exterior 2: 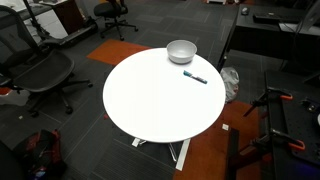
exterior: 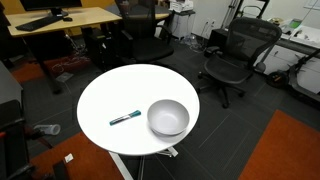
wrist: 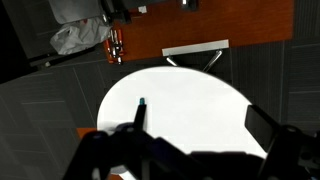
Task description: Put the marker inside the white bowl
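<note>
Currently round white table (exterior: 108,95) stands on dark carpet (exterior: 250,118) among office chairs (exterior: 235,55). Marker (exterior: 124,118) lies just beside white bowl (exterior: 168,117). Gripper (wrist: 190,152) fingers spread wide, empty.

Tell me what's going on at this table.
Nothing is being handled yet. The marker lies on the round table beside the bowl, apart from it, and the bowl looks empty. The gripper shows only in the wrist view, open, above the table and holding nothing.
</note>
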You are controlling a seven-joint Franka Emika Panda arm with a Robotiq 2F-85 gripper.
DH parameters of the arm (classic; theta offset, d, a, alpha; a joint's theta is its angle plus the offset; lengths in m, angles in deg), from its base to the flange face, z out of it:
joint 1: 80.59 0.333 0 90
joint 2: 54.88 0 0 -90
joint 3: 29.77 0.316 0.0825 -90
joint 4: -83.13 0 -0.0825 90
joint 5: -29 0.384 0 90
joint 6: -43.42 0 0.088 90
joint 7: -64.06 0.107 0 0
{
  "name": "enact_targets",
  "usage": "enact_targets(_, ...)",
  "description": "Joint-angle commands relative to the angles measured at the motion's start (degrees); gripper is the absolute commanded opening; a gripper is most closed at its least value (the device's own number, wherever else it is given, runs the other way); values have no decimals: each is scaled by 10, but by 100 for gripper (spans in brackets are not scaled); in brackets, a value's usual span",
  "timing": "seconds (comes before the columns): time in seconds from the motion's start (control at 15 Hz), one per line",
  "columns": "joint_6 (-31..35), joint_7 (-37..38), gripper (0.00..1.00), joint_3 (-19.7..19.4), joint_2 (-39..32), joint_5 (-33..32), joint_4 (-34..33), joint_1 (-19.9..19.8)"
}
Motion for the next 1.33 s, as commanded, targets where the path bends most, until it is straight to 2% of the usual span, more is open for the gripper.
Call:
enact_targets(0.0,31,-22,100,-42,0,-18,16,7)
enact_targets(0.67,150,-133,100,-148,-29,-17,80,-31)
enact_targets(1.27,285,-197,100,-196,-124,-56,94,-81)
